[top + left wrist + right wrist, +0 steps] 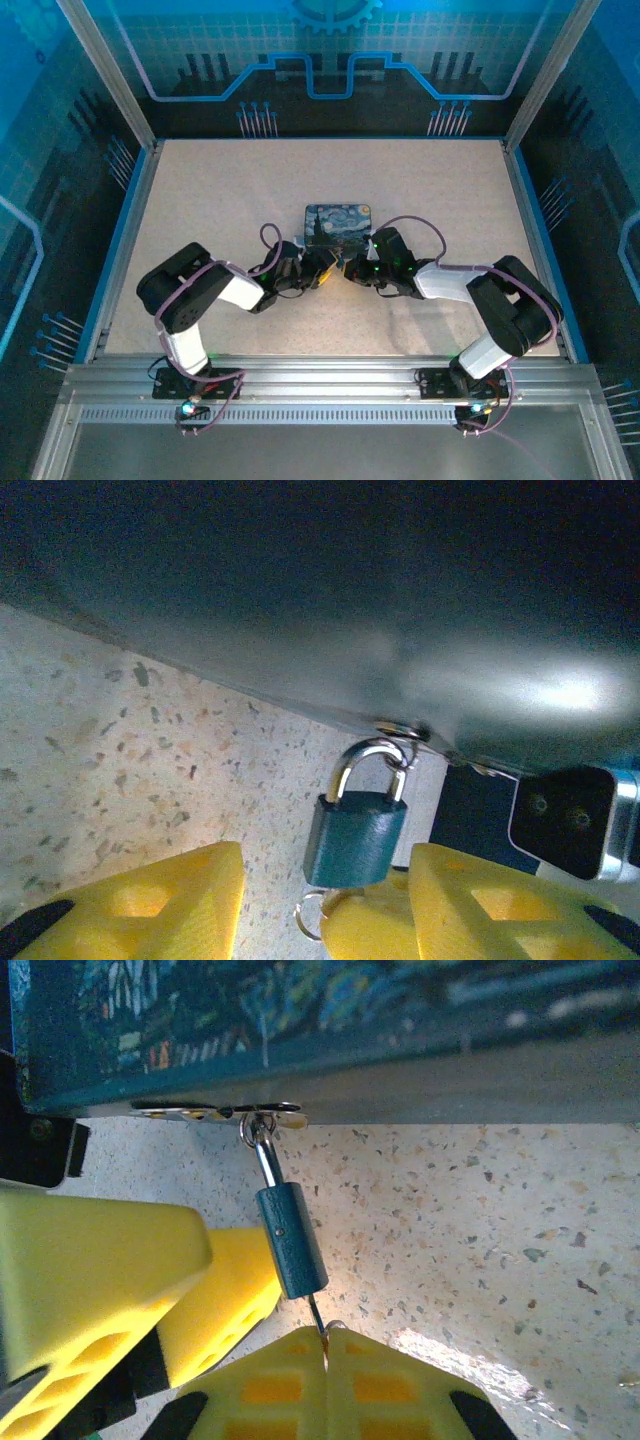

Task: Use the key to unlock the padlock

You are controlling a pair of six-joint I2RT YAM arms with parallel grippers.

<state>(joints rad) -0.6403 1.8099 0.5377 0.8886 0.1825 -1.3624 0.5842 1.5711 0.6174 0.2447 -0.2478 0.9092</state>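
Note:
The small dark blue padlock (pixel 355 840) hangs by its silvery shackle (pixel 372 765) from the hasp of the starry-night tin (pixel 338 225). My left gripper (pixel 328 868) is open, its yellow fingers (pixel 150 900) standing on either side of the padlock body. In the right wrist view the padlock (pixel 291 1240) is seen edge-on. The thin key (pixel 315 1312) runs up into its underside. My right gripper (pixel 326 1345) is shut on the key just below the padlock. A small key ring (pixel 308 917) shows beside those fingertips.
The tin (pixel 300 1020) lies mid-table, and both arms meet at its near side (pixel 335 268). The speckled tabletop (pixel 440 190) is bordered by a blue rim (pixel 128 230) and metal frame posts. The left gripper's fingers (pixel 100 1260) stand on either side of the padlock.

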